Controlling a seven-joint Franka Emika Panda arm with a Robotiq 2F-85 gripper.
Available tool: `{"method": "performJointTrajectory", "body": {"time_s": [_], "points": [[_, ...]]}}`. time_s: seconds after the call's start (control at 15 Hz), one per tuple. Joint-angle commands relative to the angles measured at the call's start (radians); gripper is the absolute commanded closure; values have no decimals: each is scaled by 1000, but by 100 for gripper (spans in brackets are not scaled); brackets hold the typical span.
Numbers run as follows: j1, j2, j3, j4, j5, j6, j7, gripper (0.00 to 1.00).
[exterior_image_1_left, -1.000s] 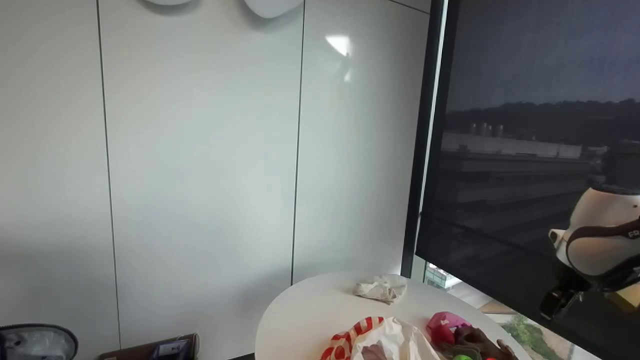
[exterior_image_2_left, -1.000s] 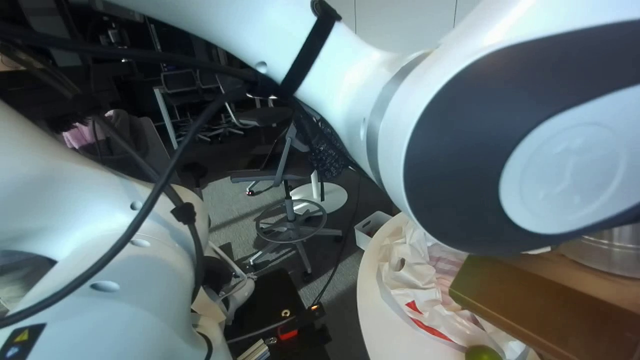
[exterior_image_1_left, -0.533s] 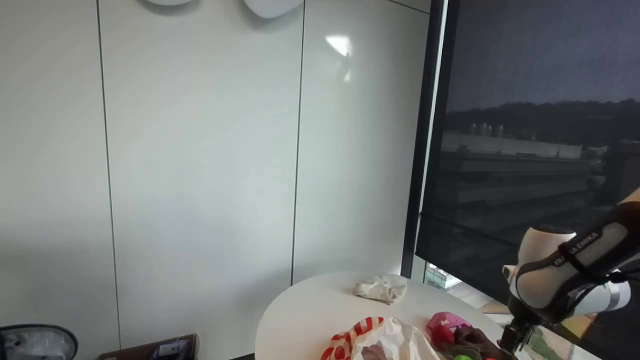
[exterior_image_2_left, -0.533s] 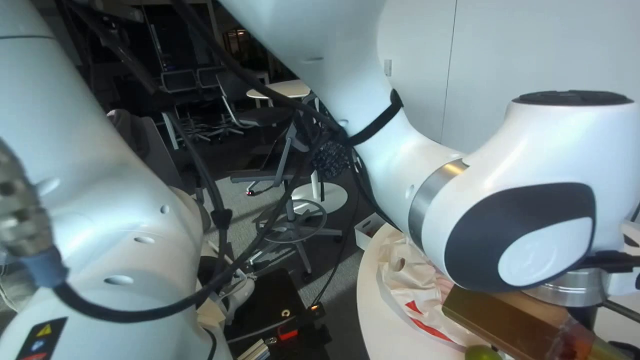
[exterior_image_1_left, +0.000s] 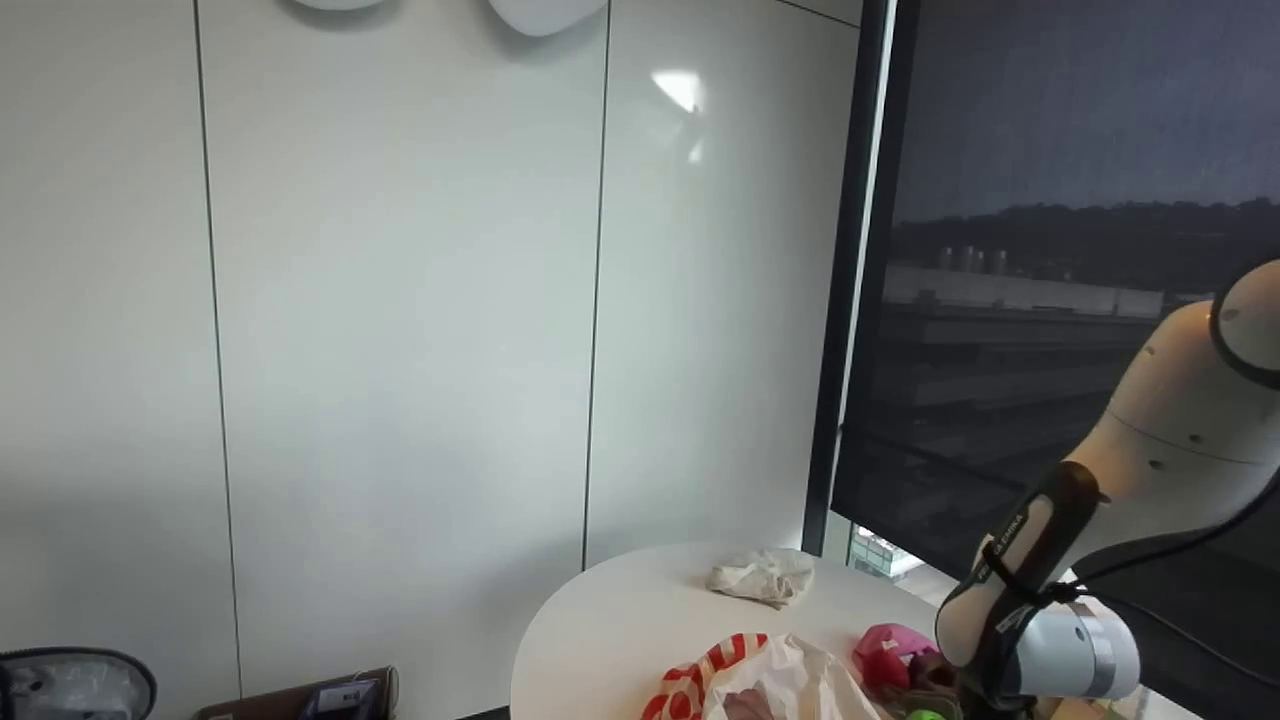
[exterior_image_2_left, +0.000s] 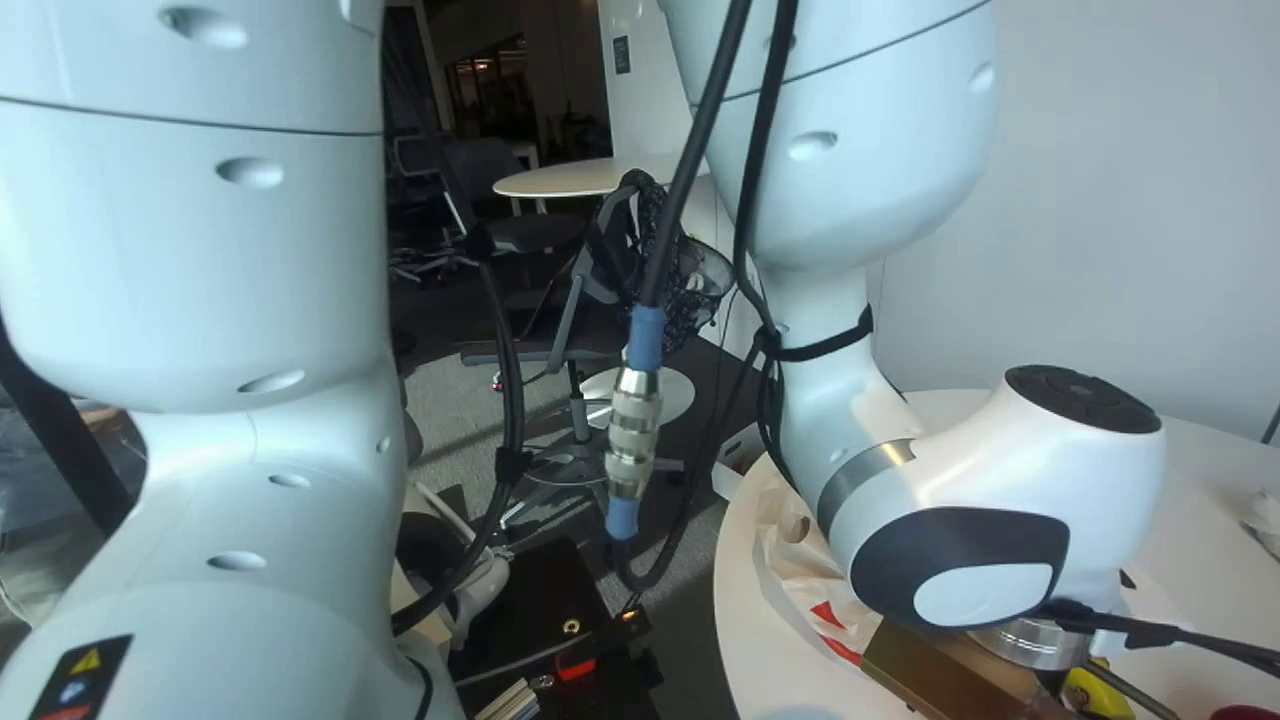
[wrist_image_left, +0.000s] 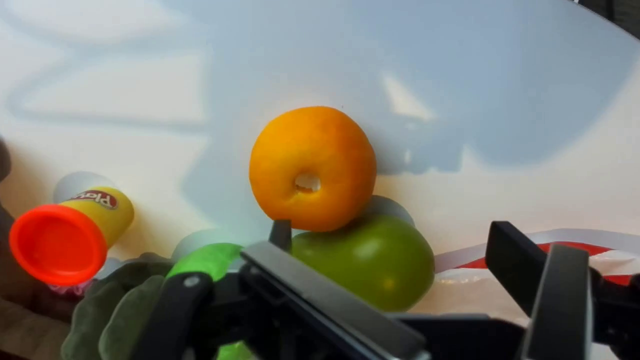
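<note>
In the wrist view my gripper (wrist_image_left: 393, 233) stands open, its dark fingers wide apart. A shiny green fruit (wrist_image_left: 370, 265) lies in the gap as seen from the wrist, nearest the left finger; contact cannot be made out, and nothing is gripped. Just beyond it, an orange round item (wrist_image_left: 320, 155) with a small hole rests against or close by the green one. To the left lies a yellow Play-Doh can (wrist_image_left: 112, 215) with an orange-red lid. Grey-green and bright green (wrist_image_left: 210, 260) soft items are partly hidden behind the left finger. Both exterior views hide the fingertips.
The round white table (exterior_image_1_left: 590, 640) carries a white bag with red marks (exterior_image_1_left: 785, 680), a pink item (exterior_image_1_left: 885, 650) and a crumpled white cloth (exterior_image_1_left: 765, 577). A brownish block (exterior_image_2_left: 930, 670) sits beside the wrist. Cables (exterior_image_2_left: 720, 430) hang along the arm.
The arm has swung in from the right and come down over the table, its wrist now low among the objects at the table's right side. The tabletop items look unmoved.
</note>
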Motion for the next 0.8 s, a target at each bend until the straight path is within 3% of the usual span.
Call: {"method": "performJointTrajectory", "body": {"time_s": [0.0, 0.13, 0.33, 0.73], "points": [[-82, 142, 36, 83, -60, 99, 2, 0], [-44, 190, -46, 102, -167, 176, 68, 0], [-27, 245, -113, 142, -262, 200, 135, 0], [-62, 279, -79, 184, -320, 136, 203, 0]]}}
